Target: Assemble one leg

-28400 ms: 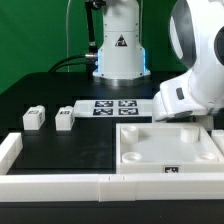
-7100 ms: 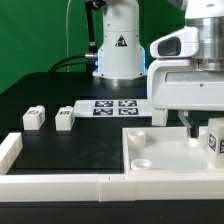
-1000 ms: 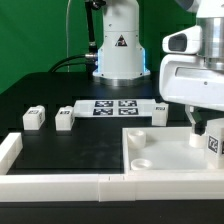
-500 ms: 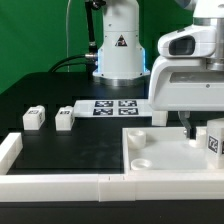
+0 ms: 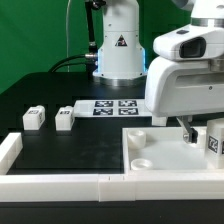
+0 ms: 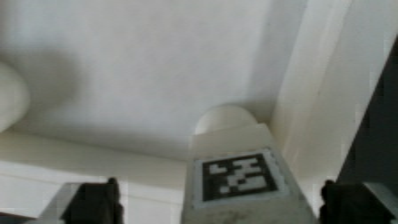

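Starting at the exterior view's left, two legs (image 5: pixel 33 118) and (image 5: pixel 65 118) sit side by side on the black counter (image 5: pixel 60 150), well apart from me; beyond them, in the middle, lies the marker board (image 5: pixel 114 107); nearer the camera a low white rail (image 5: pixel 60 183) runs along the front edge; then comes the square panel (image 5: pixel 165 155) with its raised rim, and over its near right corner hangs my end effector (image 5: pixel 196 133).

The leg I am working with (image 5: pixel 214 140) stands upright at that corner of the panel, its tag facing the camera; in the wrist view the same leg (image 6: pixel 235 170) sits between my two dark fingers (image 6: pixel 89 200), with visible gaps on either side; so my end effector is spread wide around it and is not gripping it. I cannot tell from these pictures whether the leg is fully seated in the corner or only resting there.

To do this step well, I judge that I should centre the fingers evenly on the leg before closing, so it does not tip; close squarely on its flat sides; keep it upright while turning or pressing it home; and watch the nearby rim, since a finger catching it could shove the whole panel.
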`<state>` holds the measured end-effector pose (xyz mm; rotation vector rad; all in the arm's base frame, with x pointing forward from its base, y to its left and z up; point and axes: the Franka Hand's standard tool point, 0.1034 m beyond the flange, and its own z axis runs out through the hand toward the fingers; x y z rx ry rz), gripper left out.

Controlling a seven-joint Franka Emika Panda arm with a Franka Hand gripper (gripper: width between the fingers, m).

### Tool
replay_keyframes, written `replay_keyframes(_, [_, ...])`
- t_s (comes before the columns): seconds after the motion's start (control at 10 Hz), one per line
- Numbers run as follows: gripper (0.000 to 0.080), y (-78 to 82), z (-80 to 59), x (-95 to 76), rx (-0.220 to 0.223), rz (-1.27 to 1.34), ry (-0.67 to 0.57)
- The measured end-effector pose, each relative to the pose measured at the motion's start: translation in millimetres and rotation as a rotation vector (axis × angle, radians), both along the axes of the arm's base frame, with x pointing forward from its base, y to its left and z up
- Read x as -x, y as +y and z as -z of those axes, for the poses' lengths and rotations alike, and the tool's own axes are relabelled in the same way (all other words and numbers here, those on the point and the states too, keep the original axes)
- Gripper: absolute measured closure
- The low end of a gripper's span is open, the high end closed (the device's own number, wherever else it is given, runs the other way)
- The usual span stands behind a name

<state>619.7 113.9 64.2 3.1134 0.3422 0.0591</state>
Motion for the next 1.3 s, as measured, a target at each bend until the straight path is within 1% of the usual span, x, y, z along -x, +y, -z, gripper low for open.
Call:
replay_keyframes(0.1, [0.0377,-0.1,0.1,0.1,0.000,0.000,0.000])
replay_keyframes(0.2, [0.0377,-0.1,0.1,0.1,0.000,0.000,0.000])
replay_keyframes(0.3, [0.0508,-0.2,0.3,0.3,-0.001,0.016,0.001])
replay_keyframes(0.5, [0.0508,-0.2,0.4,0.4,-0.003,0.074,0.001])
replay_keyframes(0.9, [0.0508,4.0,0.8,1.1,-0.029,0.625,-0.006])
replay_keyframes(1.1, [0.0507,-4.1,0.9,2.6,-0.015,0.827,-0.019])
replay_keyframes(1.3, [0.0491,-15.4,0.4,4.5,0.004,1.018,-0.039])
